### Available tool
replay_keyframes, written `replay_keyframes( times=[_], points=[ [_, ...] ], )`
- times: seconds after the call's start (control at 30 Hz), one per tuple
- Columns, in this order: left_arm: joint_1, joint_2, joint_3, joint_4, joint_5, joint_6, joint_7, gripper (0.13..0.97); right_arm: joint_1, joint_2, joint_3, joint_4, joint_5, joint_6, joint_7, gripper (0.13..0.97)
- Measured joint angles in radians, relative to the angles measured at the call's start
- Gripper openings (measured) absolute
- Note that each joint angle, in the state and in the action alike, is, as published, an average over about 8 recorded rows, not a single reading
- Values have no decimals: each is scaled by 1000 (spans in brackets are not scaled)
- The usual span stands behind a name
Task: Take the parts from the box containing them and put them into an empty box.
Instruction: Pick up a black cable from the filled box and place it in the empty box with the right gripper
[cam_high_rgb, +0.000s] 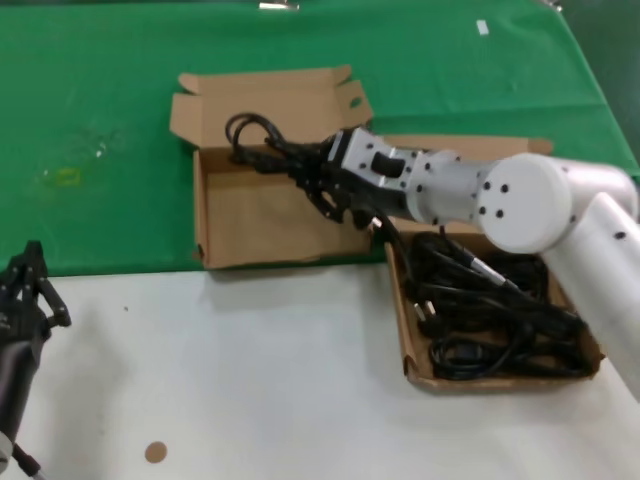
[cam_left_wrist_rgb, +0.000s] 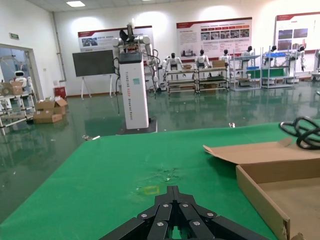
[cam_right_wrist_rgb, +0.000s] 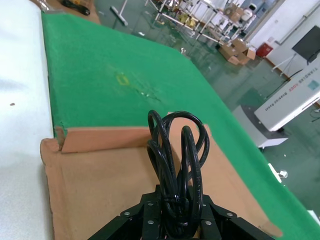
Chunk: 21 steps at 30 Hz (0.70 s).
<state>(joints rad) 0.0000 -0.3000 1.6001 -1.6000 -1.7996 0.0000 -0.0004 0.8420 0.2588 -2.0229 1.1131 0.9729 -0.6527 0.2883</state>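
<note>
Black left tool (cam_high_rgb: 22, 290) rests idle at the surface (cam_high_rgb: 250, 370) edge; it is shut. Over the empty box (cam_high_rgb: 255, 215), the right tool (cam_high_rgb: 310, 180) grips a cable (cam_high_rgb: 255, 140). Loops overhanging the back wall may snag or spill on release. More cables fill the full box (cam_high_rgb: 415, 365).

The right arm (cam_high_rgb: 520, 200) has glossy white rounded housings dotted with small black screws; both grippers' linkage fingers (cam_left_wrist_rgb: 172, 220) are black with silver rivets.
</note>
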Motion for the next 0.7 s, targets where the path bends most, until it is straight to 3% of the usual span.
replay_keyframes(
  times=[0.37, 0.7],
  points=[
    [0, 0, 0, 0, 0, 0, 0, 144, 57, -61, -6, -182, 42, 67, -98, 239],
    [0, 0, 0, 0, 0, 0, 0, 144, 80, -88, -14, -242, 59, 94, -138, 250]
  ],
)
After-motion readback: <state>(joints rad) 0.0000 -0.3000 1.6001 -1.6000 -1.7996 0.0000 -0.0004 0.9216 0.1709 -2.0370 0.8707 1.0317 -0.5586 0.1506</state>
